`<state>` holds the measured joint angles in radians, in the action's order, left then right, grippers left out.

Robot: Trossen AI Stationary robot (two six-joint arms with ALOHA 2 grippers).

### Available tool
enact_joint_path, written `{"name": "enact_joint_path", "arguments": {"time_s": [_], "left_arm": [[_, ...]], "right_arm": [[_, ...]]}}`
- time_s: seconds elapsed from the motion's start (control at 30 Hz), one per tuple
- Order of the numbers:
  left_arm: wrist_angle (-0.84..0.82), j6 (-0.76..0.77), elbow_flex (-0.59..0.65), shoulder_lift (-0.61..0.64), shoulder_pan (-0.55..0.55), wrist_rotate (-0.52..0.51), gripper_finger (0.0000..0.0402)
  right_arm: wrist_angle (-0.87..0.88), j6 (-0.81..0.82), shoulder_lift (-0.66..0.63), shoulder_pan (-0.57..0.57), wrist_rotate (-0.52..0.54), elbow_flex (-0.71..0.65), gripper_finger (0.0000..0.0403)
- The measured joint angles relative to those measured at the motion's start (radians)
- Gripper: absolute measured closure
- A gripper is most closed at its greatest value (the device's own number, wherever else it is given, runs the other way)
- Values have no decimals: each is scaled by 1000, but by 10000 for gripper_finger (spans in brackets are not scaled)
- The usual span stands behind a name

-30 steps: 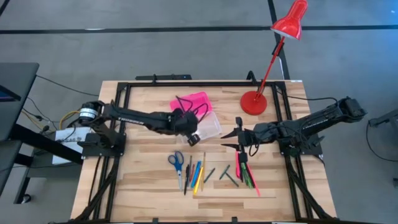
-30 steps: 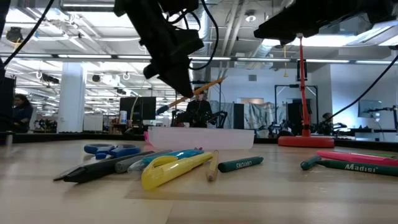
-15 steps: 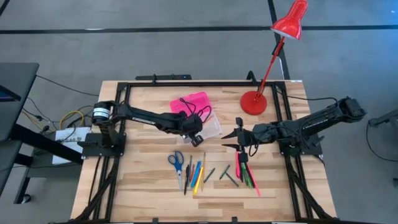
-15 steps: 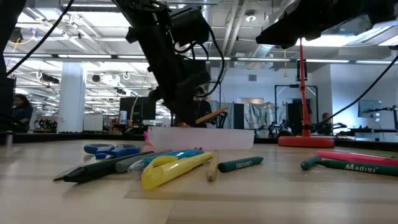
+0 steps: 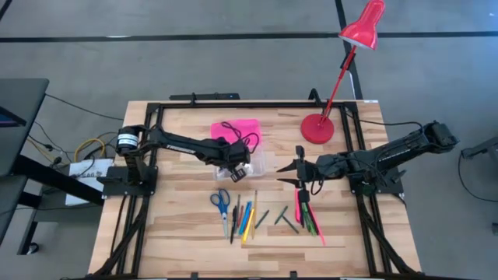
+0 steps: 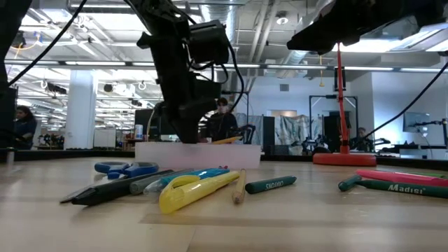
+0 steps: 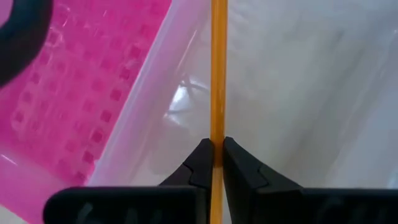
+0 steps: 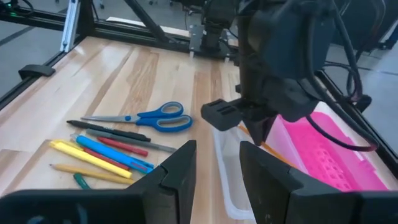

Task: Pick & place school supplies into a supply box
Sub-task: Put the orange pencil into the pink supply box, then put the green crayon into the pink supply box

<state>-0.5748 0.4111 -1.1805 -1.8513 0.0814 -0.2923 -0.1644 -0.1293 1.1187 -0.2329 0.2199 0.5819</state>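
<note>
Left wrist view shows the left gripper [image 7: 211,163] clamped on an orange pencil [image 7: 217,74], held low inside the clear base of the supply box [image 7: 298,87]. Placement is the step in hand; the next move calls for opening the jaws and lifting clear. Right gripper [image 5: 299,176] waits with jaws parted near the remaining supplies [image 5: 241,218].

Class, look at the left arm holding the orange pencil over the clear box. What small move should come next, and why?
Probably open the left hand and let go. Its fingers pinch the orange pencil right above the clear base of the box, beside the pink lid, so the pencil should drop inside. The right hand waits near the green and pink pens.
</note>
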Motion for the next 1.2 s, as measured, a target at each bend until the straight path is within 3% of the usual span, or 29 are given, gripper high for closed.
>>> {"name": "enact_joint_path", "arguments": {"time_s": [0.4,0.63,0.77,0.93,1.2], "left_arm": [[13,-110,0,2,0,27,289],[-47,-173,-56,14,-18,18,272],[-75,-265,-105,29,-74,-7,274],[-135,-338,-110,88,-171,-97,276],[-252,-201,-64,189,-393,-274,276]], "right_arm": [[18,5,0,0,7,0,285],[226,54,0,-6,47,0,285],[331,76,24,-44,43,0,285],[301,77,103,-112,-15,-1,285],[147,68,280,-182,-39,0,285]]}}
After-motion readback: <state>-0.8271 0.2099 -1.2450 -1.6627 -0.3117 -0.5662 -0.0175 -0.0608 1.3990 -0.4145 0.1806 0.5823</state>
